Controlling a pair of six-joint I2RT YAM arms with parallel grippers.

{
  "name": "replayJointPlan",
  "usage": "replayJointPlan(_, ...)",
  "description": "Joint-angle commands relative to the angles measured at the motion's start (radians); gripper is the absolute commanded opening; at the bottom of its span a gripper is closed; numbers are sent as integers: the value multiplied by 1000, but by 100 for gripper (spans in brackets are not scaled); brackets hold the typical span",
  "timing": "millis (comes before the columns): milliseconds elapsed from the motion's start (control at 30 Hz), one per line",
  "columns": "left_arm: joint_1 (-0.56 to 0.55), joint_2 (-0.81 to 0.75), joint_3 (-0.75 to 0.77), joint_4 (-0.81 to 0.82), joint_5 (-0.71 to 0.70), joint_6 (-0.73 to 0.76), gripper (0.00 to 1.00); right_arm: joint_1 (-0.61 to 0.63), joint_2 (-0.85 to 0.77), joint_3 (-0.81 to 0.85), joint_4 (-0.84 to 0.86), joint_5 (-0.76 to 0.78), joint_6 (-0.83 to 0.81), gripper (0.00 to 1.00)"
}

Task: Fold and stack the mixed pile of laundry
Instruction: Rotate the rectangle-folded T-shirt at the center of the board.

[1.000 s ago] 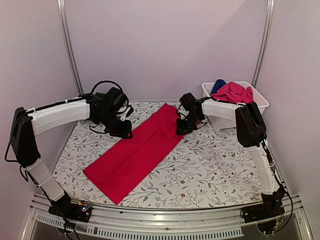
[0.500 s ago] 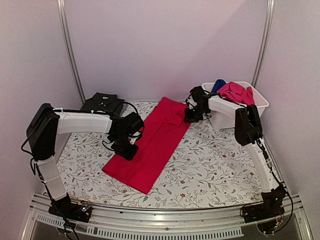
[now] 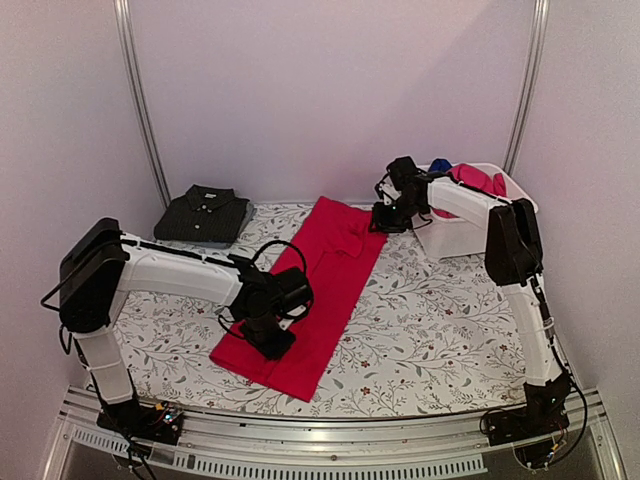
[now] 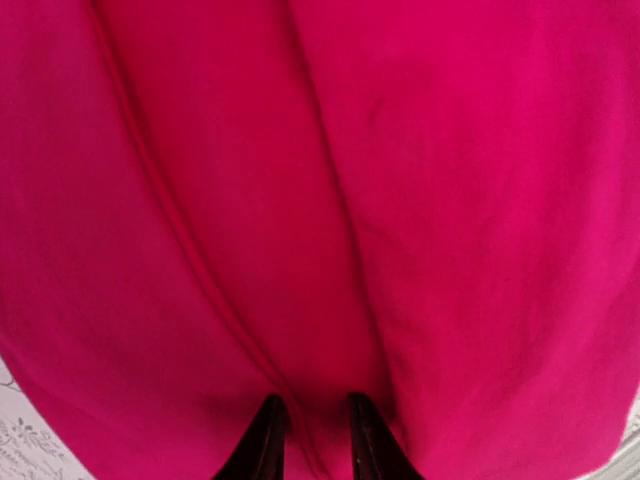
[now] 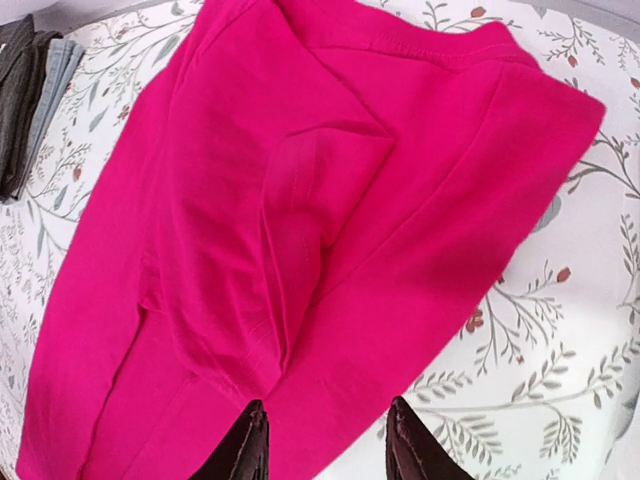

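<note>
The red tee lies folded lengthwise in a long diagonal strip on the table, and it fills the left wrist view. My left gripper presses down on its near end, jaws narrow, with a ridge of the cloth lying between the fingertips. My right gripper hovers at the tee's far right corner, open, holding nothing, above the tee's edge. A charcoal polo lies folded at the back left. A magenta garment and a blue one sit in the tub.
The white tub stands at the back right, just behind my right gripper. A floral leaf-patterned cloth covers the table. In the right wrist view the polo shows at the left edge.
My left gripper swept from the tee's far left side down to its near end while its jaws narrowed; the tee stayed about as wide and as long. My right gripper opened and drew back toward the tub.
</note>
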Motion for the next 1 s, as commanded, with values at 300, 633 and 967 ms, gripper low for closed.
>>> replayJointPlan(300,-70,-149,80,30,90,-25,25,218,-249,-372,29,-53,35,39)
replayJointPlan(633,170,-222,87,46,113,-67,26,245,-80,-328,-18,4,46,37)
replayJointPlan(967,209,-219,-12,101,158,-111,27,90,-1,-269,-17,46,-89,36)
